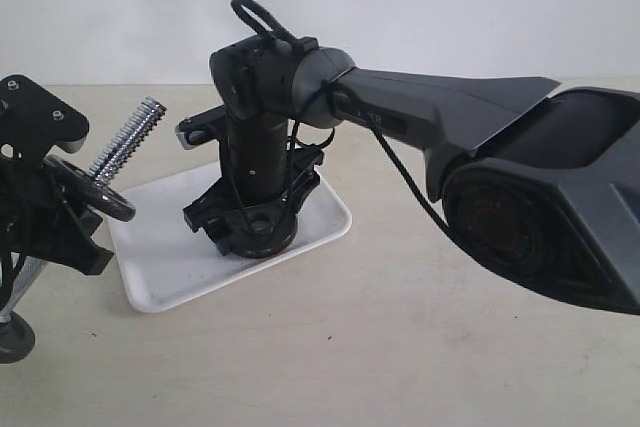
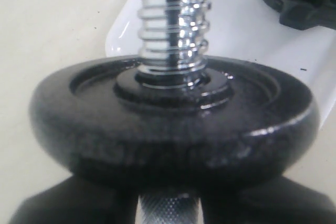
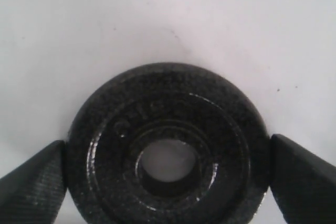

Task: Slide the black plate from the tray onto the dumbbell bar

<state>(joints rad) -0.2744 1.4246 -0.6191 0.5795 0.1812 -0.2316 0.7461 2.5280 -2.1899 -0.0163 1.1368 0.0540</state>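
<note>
Two grippers are busy over a pale table (image 1: pixel 400 357), and we take them in turn. On the left of the exterior view, the left gripper (image 2: pixel 168 209) is clamped on the dumbbell bar (image 1: pixel 131 137), its dark fingers (image 2: pixel 58 208) closed around the knurled middle just below a mounted disc (image 2: pixel 173 129). We see the bar held tilted, with its threaded chrome end bare above that disc and pointing up toward the middle of the scene, beside the left edge of the tray (image 1: pixel 170 272). The tray lies flat on the table. The black plate (image 3: pixel 100 150) lies flat on the tray, toward the side away from the bar and well apart from the threaded end. The right arm (image 1: pixel 430 117) reaches in from the right and points straight down over the plate. In the right wrist view the right gripper (image 3: pixel 168 179) straddles the plate with its jaws set wide. One fingertip (image 3: pixel 34 182) sits at the rim on each side, so close that we see no gap, yet we cannot tell whether they press on the iron or merely meet it. Through the plate's central hole, inside the raised hub ring, we see the white of the tray.
</note>
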